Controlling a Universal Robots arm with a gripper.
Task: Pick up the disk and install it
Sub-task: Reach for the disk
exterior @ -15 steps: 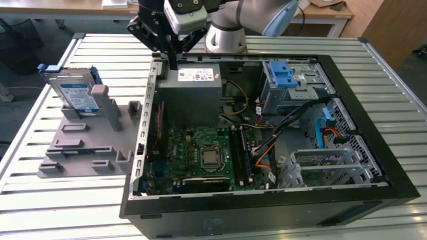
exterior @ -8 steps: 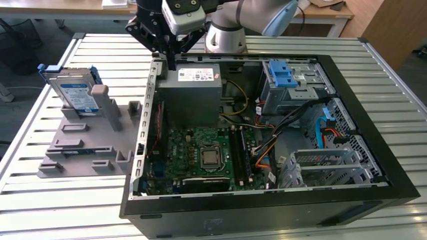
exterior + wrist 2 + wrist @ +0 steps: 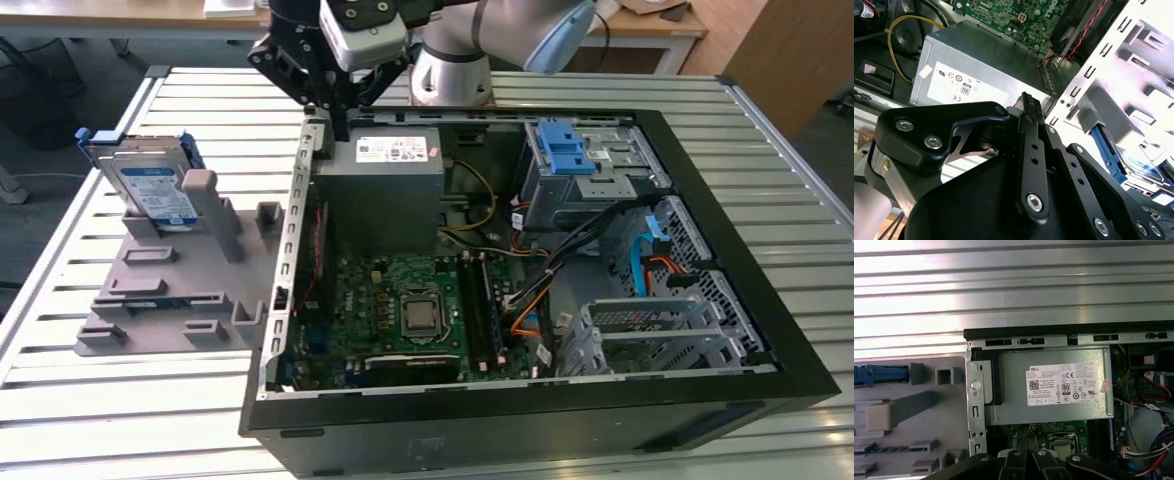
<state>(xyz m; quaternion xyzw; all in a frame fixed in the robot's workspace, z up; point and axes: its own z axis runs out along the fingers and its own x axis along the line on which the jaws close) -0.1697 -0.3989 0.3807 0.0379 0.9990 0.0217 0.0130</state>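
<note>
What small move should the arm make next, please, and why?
Probably shift toward the exterior view's left, over the disk. The gripper is shut on nothing and hangs at the case wall, while the disk stands upright in the grey rack.

slatted metal table [image 3: 107, 400] | wooden desk [image 3: 667, 40] behind | grey floor [image 3: 34, 230]

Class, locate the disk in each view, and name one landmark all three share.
Exterior view: the disk stands upright on the grey fixture, outside the case.
Second wrist view: the disk lies past the case's slotted wall.
First wrist view: its blue edge, on the fixture.
Landmark: the stickered power supply.
</note>
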